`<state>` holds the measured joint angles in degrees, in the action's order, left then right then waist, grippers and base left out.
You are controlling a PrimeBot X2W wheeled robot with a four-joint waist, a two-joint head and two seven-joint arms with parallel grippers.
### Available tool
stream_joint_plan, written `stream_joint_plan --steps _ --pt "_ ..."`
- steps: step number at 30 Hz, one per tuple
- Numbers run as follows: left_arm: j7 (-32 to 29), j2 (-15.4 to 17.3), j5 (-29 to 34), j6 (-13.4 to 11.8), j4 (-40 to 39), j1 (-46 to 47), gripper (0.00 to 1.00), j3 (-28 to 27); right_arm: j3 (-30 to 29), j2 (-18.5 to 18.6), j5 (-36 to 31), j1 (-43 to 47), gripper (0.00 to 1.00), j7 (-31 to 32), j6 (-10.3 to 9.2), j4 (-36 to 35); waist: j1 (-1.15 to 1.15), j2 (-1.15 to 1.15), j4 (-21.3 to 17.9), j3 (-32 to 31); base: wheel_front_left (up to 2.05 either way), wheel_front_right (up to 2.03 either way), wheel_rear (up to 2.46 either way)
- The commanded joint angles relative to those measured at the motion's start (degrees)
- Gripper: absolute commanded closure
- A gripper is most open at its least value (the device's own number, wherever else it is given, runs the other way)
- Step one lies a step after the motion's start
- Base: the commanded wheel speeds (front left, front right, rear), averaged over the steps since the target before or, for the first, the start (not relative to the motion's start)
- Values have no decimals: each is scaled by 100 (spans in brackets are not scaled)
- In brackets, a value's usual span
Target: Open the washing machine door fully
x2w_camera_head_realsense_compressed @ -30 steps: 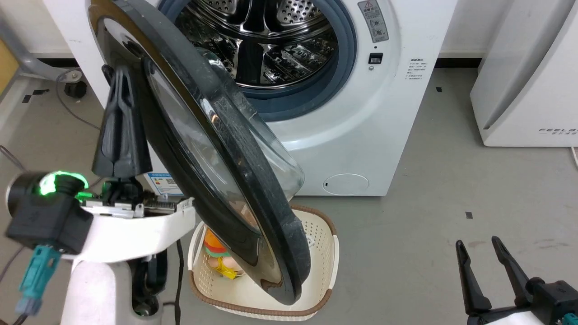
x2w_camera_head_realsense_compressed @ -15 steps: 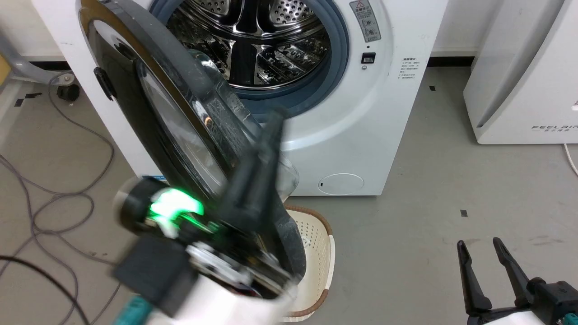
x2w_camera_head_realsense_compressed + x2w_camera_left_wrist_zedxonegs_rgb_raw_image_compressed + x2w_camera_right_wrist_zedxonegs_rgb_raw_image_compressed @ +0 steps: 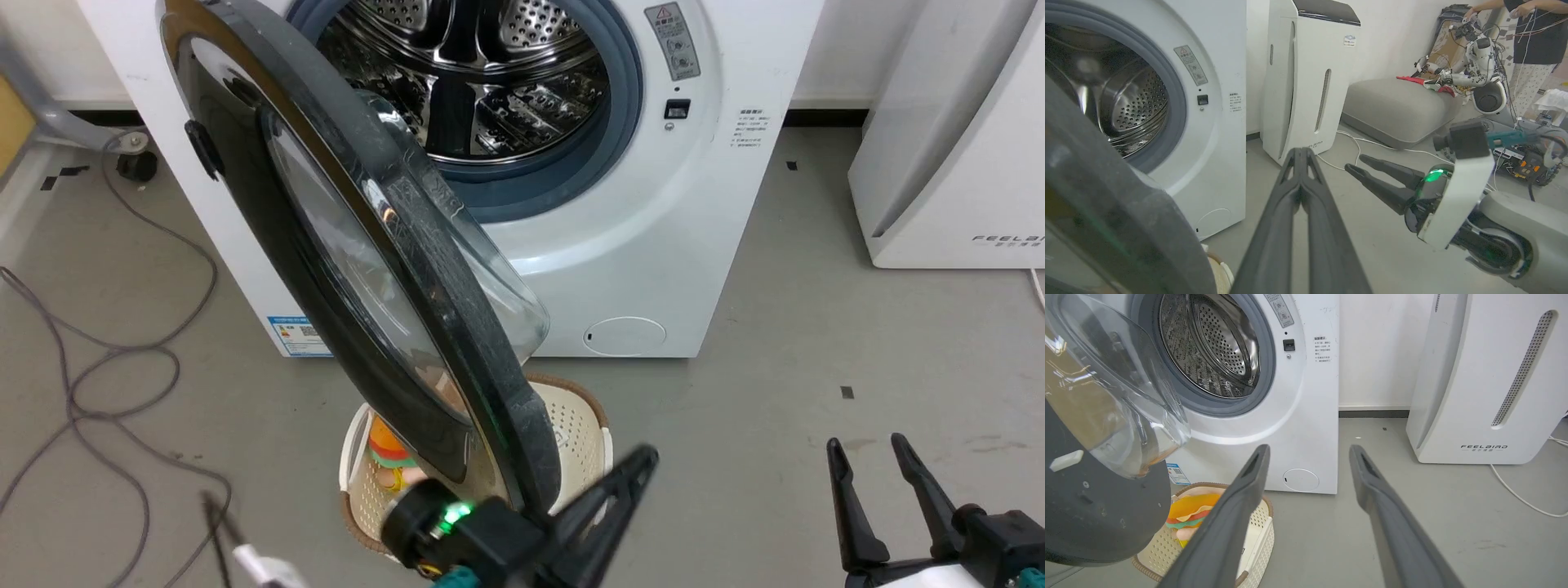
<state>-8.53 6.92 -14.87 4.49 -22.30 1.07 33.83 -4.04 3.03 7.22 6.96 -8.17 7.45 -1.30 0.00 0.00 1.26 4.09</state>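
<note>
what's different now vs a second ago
The left gripper, earlier raised at the outer face of the washing machine door, has swung down and across to below the door's lower edge, fingers shut on nothing. The door stands about as far open as before; the right gripper stays open at the lower right.

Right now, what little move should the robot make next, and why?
Probably nudge the shut left pincer leftward against the inner rim of the door. The door hangs only partway open, slanting over the basket, and that pincer sits just right of its lower edge, on the drum side, so a sideways push looks likely to swing it wider.
</note>
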Motion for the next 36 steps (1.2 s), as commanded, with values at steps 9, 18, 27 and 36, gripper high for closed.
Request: stream_joint_plan --steps 9,18,27,36 --pt "445 -217 -14 -78 1352 220 100 158 27 -15 46 -42 0 37 3 -1 0 0 -5 95 0 0 0" --pt "1040 -379 -152 -511 2462 940 100 48 58 -15 105 -82 0 28 3 47 0 0 -48 170 0 0 0" --pt "1224 -396 -341 -893 2730 1024 100 13 74 -15 156 -116 0 -32 3 205 0 0 -57 181 0 0 0" --pt "1232 -201 -446 -1232 2148 394 100 -141 106 -15 203 -116 0 -70 3 365 0 0 -37 86 0 0 0"
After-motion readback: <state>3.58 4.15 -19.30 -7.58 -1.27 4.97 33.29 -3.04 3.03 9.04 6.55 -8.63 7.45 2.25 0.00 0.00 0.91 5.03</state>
